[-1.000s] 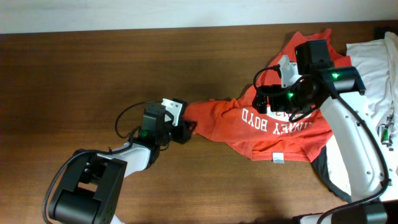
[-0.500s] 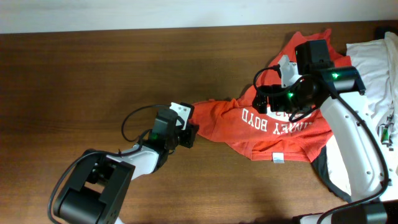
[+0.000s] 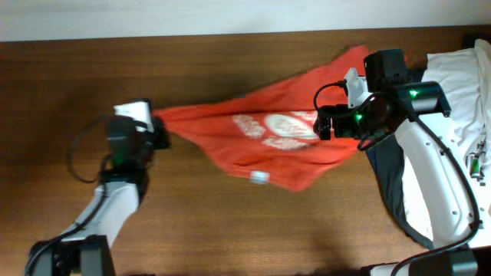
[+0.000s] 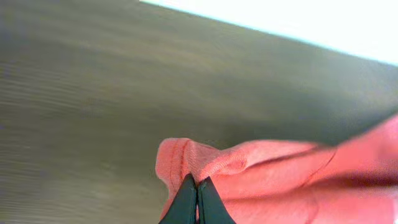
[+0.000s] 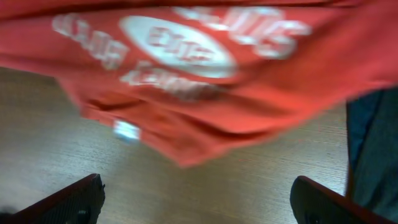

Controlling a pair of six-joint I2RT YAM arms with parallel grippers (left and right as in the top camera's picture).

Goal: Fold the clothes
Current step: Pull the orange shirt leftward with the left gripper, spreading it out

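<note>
The clothes, an orange-red T-shirt (image 3: 261, 146) with white lettering (image 3: 268, 130), are stretched in the air across the middle of the table. My left gripper (image 3: 157, 132) holds the shirt's left end. In the left wrist view its fingers (image 4: 198, 190) are shut on a bunched hem of the shirt (image 4: 280, 174). My right gripper (image 3: 324, 124) hovers over the shirt's right part, open and holding nothing. The right wrist view (image 5: 202, 202) shows bare table between its fingertips, with the shirt (image 5: 205, 93) and its white neck tag (image 5: 126, 130) ahead, blurred.
A white garment (image 3: 460, 77) lies at the right edge of the wooden table (image 3: 230, 230). A dark navy garment (image 3: 391, 176) lies beside the right arm and shows again in the right wrist view (image 5: 373, 155). The table's far edge runs along the top.
My left gripper shut on the shirt's hem and swung left, pulling the shirt out long and off the dark garment. The right arm has stayed in place, open.
</note>
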